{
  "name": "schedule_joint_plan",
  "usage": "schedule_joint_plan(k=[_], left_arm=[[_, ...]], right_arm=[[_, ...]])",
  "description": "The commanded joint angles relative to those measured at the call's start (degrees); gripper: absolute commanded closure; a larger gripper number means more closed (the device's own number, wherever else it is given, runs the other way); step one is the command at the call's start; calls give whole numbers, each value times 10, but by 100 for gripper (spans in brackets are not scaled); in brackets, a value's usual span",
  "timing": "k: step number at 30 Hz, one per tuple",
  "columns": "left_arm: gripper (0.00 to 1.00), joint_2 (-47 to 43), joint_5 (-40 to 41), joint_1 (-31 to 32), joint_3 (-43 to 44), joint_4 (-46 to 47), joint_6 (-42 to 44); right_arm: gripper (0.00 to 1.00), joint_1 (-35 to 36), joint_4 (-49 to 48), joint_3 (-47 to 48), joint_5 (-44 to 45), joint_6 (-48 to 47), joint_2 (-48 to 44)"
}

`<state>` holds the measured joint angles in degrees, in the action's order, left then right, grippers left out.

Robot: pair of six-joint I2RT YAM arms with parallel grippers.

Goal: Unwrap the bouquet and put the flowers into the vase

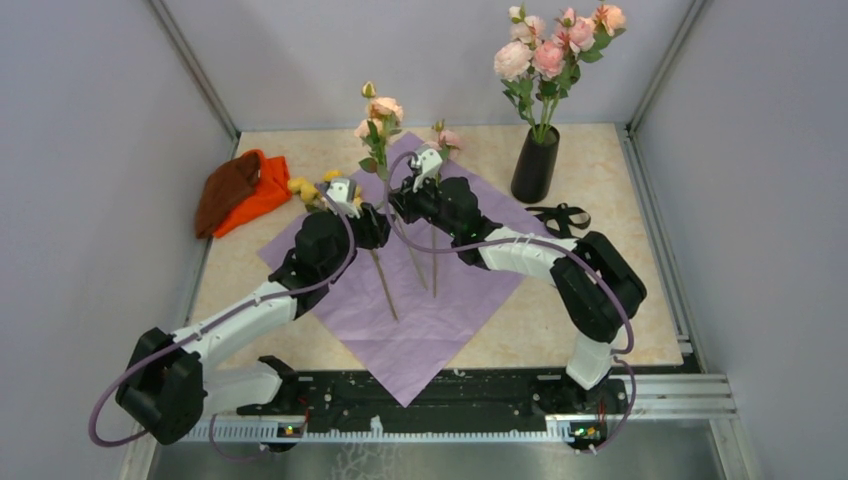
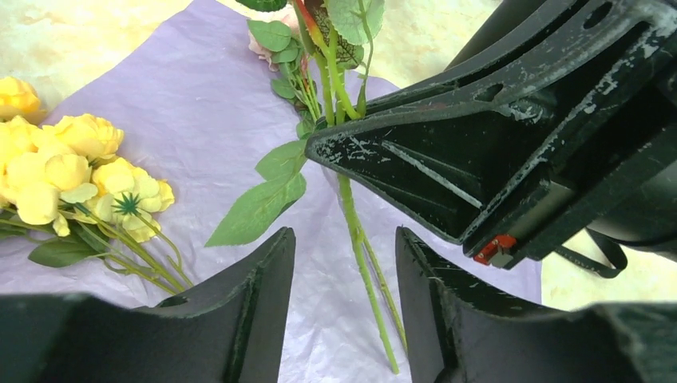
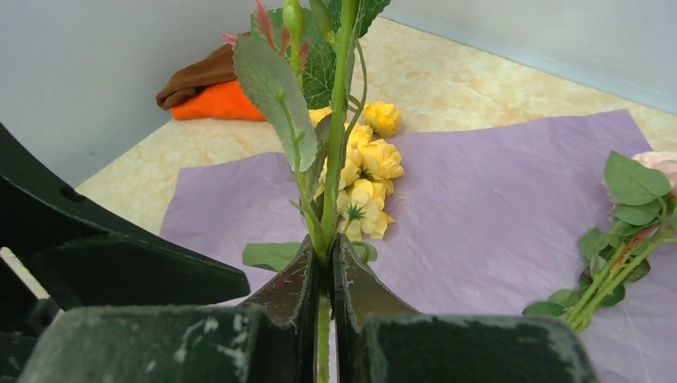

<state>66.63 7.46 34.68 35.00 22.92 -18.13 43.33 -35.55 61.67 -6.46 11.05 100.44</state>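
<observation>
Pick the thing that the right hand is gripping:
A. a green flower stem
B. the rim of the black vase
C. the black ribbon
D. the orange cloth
A: the right wrist view shows the right hand shut on a green flower stem, which rises upright from between its fingers.

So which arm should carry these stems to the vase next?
Right. The right gripper is shut on the flower stems, and the black vase stands on that side. The left gripper is open, holding nothing.
</observation>
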Motion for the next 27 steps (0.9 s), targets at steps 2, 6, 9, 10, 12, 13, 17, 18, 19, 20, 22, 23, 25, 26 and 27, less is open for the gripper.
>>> schedule_joint_plan(k=[2,6,9,10,12,13,17,18,19,20,22,23,25,26,27], left_arm=[[38,-35,5,3,-13,-13,5],[31,-53,11,3,-21,-23,5],[26,-62,15,3,-25,-29,4],[20,-67,16,2,-28,-30,5],[5,-74,20,2,-32,-32,3],[2,-78,24,2,-34,-34,2],[1,-95,38,3,-48,-37,0],[1,-95,41,2,-51,-36,-1],[1,-94,43,3,-52,-35,-1],[1,-91,43,2,-53,-35,-2],[1,-84,45,2,-50,-35,-4],[1,-80,45,2,-49,-36,-5],[1,-74,48,2,-46,-36,-9],[1,-71,48,2,-45,-36,-10],[1,-69,48,3,-44,-35,-10]], right_arm=[[100,-5,-23,21,14,-20,-41],[100,-7,-21,19,20,-28,-49],[100,-12,-16,19,28,-37,-56],[100,-13,-14,19,32,-41,-59],[100,-18,-11,17,41,-49,-66],[100,-19,-10,16,43,-52,-70],[100,-29,-1,6,58,-71,-104],[100,-32,5,6,61,-81,-115],[100,-34,12,5,74,-92,-127],[100,-35,18,5,87,-105,-139],[100,-42,27,8,108,-137,-166],[100,-46,34,11,113,-148,-177],[100,-58,48,21,118,-164,-198],[100,-64,53,25,123,-172,-208],[100,-73,56,28,130,-180,-217]])
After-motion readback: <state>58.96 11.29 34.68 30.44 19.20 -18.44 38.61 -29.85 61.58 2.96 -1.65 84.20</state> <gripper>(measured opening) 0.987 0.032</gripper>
